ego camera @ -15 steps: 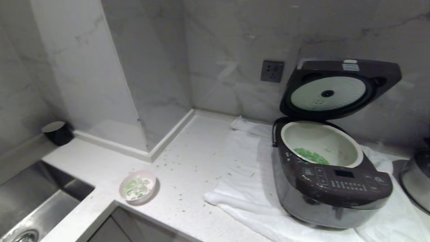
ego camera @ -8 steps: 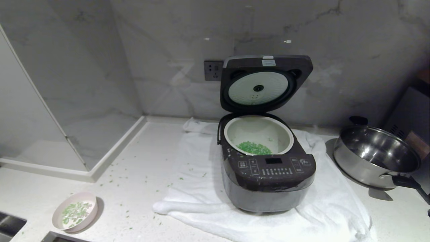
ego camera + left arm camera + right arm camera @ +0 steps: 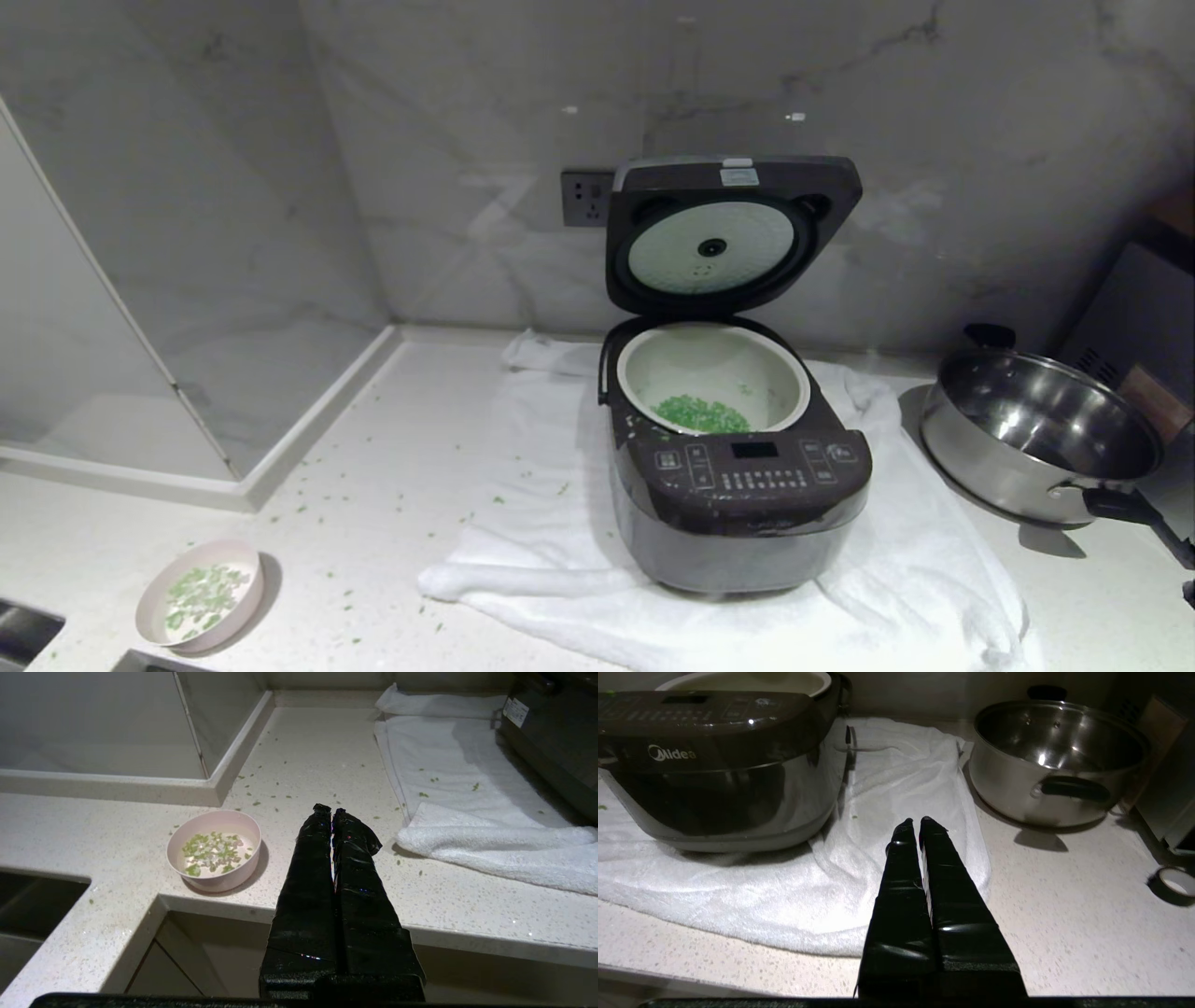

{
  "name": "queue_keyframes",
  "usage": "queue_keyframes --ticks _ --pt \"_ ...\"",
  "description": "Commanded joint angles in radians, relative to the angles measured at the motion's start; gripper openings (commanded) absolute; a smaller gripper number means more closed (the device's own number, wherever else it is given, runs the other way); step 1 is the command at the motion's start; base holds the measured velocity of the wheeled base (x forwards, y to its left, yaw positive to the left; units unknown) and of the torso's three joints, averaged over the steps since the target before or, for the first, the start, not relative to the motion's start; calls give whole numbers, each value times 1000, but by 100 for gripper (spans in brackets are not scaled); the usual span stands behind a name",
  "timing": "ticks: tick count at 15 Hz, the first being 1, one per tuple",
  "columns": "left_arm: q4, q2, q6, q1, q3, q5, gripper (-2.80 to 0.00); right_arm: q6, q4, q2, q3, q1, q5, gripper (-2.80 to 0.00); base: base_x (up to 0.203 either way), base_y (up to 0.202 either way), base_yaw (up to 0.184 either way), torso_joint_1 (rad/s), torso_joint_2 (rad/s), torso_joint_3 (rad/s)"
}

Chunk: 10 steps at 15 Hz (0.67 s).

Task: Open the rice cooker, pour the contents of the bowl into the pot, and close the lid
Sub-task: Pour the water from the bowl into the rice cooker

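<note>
Rice cooker (image 3: pixel 738 476) sits mid-tabletop on a white towel (image 3: pixel 523 523), lid (image 3: pixel 728 233) already swung up at the far side, silvery inner plate facing out. Pot (image 3: pixel 789 369) is exposed, with a small heap of green bits (image 3: pixel 700 413) at its near side. Pink bowl (image 3: pixel 198 594) stands at the near-left tabletop edge, well apart from the cooker, still holding some of the contents of the bowl (image 3: pixel 212 851); stray green flecks lie scattered over the tabletop (image 3: pixel 392 523). Steel pan (image 3: pixel 1036 439) sits to the right of the towel.

Left claw (image 3: pixel 331 810) is pinched fully together, empty, hovering near the tabletop edge just right of the bowl. Right claw (image 3: pixel 920 823) is likewise pressed together and empty, over the near-right part of the towel between cooker and pan.

Step looks like: opening done, pour done, only lid closing left. Next move likely needs a claw to go to the cooker and close the lid; the bowl stays on the tabletop
</note>
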Motion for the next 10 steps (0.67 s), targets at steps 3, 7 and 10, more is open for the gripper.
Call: queue_keyframes --ticks 3,7,10 --pt "1 0 19 0 0 -4 -280 3 -1 1 2 0 0 -280 185 -51 5 1 -1 3" --pt "-1 0 16 0 0 -2 -280 3 -1 1 2 0 0 -280 194 -180 7 0 0 4" --pt "-1 0 12 -1 0 -1 -280 3 -1 0 2 0 0 -280 35 -39 1 -7 -18 3"
